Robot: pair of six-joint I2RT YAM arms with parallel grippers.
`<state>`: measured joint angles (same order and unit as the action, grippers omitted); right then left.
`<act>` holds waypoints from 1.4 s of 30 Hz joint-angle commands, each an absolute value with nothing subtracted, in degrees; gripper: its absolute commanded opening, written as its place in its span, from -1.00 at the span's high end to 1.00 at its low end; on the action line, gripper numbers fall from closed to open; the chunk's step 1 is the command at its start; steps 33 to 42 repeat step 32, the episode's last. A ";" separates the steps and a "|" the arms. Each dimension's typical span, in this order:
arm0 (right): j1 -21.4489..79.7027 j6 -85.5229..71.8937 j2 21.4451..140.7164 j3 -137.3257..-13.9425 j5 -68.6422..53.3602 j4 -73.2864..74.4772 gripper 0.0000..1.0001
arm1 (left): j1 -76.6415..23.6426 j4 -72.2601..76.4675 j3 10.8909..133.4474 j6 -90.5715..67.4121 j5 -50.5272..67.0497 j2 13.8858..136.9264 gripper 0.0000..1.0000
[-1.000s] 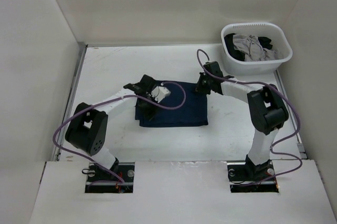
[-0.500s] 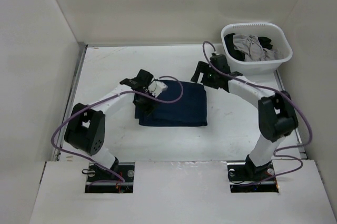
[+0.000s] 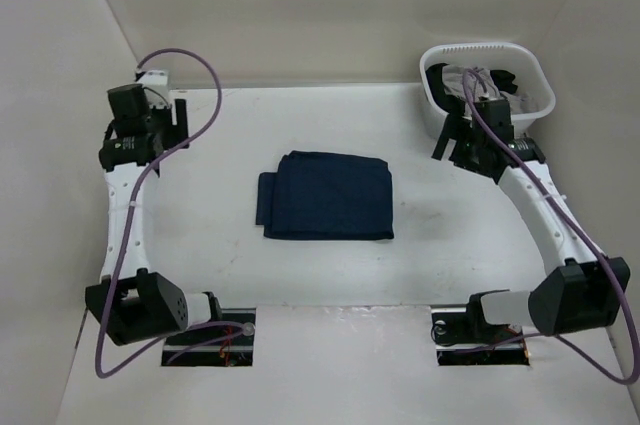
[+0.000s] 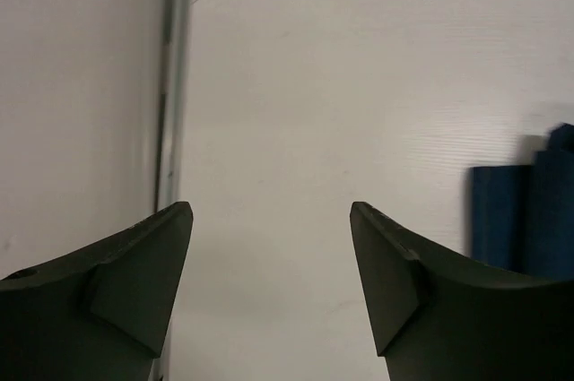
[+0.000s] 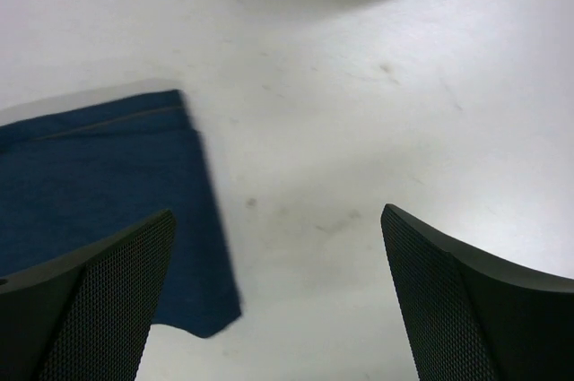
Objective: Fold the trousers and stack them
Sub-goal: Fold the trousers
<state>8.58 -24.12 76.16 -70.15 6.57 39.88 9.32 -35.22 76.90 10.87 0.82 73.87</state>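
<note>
Both arms withdrawn from trousers (image 3: 330, 195): left gripper (image 4: 270, 220) to far-left corner, right gripper (image 5: 278, 220) beside basket (image 3: 481, 48). Both spread wide, empty. Fold judged complete.

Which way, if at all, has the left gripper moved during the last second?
Yes. The left gripper left the trousers' left edge for the table's far-left corner.

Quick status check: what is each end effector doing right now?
Left end effector: open, holding nothing.
Right end effector: open, holding nothing.
</note>
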 commanded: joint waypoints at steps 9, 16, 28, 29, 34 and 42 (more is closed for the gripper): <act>1.98 -20.22 63.64 -67.24 10.20 44.12 -1.00 | 13.23 -34.01 75.59 7.82 -1.23 69.52 -0.42; 0.40 -19.07 61.53 -66.18 9.84 44.38 -1.00 | 12.53 -33.93 75.50 7.82 -0.88 69.61 -0.42; 0.22 -16.97 60.82 -65.57 9.76 44.56 -1.00 | 12.09 -33.93 75.41 7.73 -0.70 69.52 -0.43; 0.22 -16.79 60.73 -65.48 9.76 44.56 -1.00 | 12.09 -33.93 75.50 7.73 -0.70 69.52 -0.43; -0.31 -15.65 59.95 -64.69 11.33 44.21 -1.00 | 12.09 -33.93 75.59 7.73 -0.70 69.43 -0.43; -0.31 -15.65 59.95 -64.69 11.33 44.21 -1.00 | 12.09 -33.93 75.59 7.73 -0.70 69.43 -0.43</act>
